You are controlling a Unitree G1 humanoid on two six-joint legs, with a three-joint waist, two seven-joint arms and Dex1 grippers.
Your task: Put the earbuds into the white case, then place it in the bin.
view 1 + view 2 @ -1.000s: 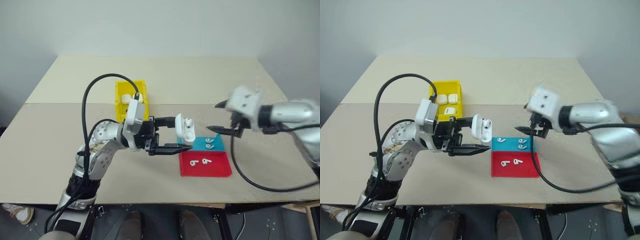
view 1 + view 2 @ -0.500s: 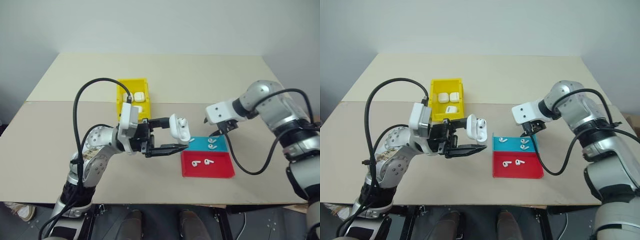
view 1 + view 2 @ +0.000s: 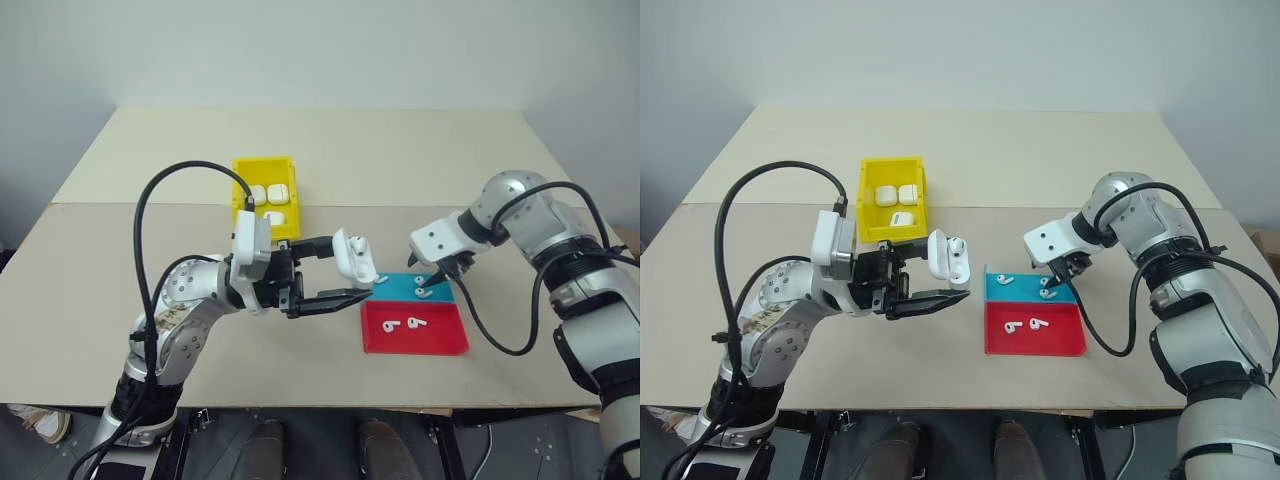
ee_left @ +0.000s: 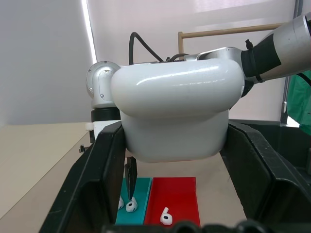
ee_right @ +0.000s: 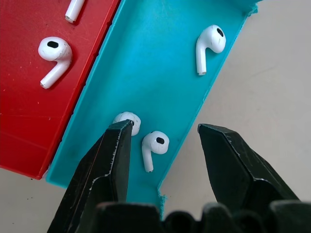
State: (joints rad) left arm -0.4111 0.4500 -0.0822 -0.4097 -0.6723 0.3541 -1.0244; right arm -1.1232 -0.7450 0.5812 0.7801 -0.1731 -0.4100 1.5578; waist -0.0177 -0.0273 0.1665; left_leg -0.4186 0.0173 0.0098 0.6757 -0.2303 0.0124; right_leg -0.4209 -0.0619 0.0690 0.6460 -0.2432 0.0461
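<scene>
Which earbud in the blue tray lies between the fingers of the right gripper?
The earbud at the blue tray's edge: it lies inside the open right gripper; one neighbour touches a finger, another lies farther off.

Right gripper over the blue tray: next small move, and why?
Probably lower a little and close on the earbud between its fingers. The right gripper is open just above the blue tray, straddling that bud, while the left gripper holds the open case ready beside it.
</scene>
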